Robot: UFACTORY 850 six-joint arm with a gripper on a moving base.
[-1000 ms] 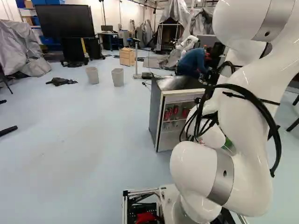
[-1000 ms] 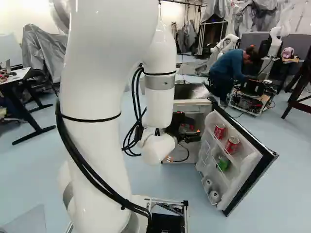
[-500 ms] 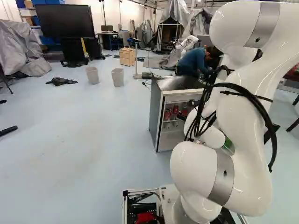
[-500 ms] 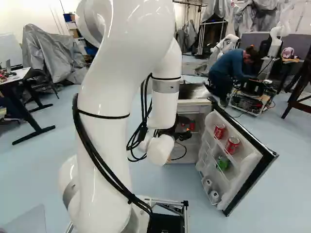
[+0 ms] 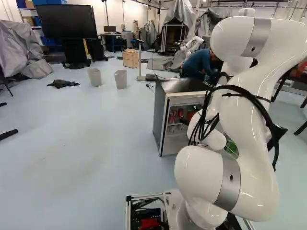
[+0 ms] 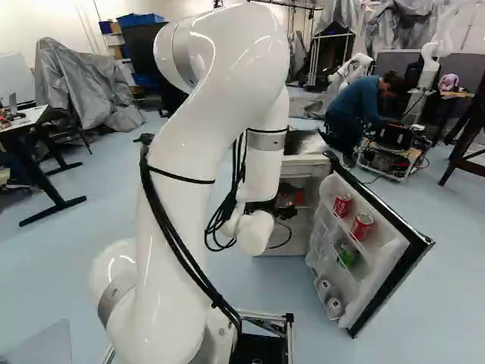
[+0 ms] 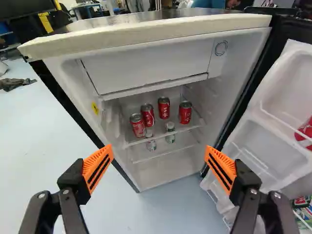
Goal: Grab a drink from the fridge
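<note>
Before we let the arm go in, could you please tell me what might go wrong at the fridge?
The red cans stand close together on the upper shelf, so the gripper, open wide, could knock one over while reaching for another. It might also catch the open door, which stands right beside the mouth of the fridge.

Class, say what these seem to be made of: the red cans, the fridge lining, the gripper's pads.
Red cans: probably thin metal, glossy paint, silvery rims.
Fridge lining: apparently white plastic, smooth, with moulded ridges.
Pads: matte, ribbed rubber or plastic; which is unclear.
</note>
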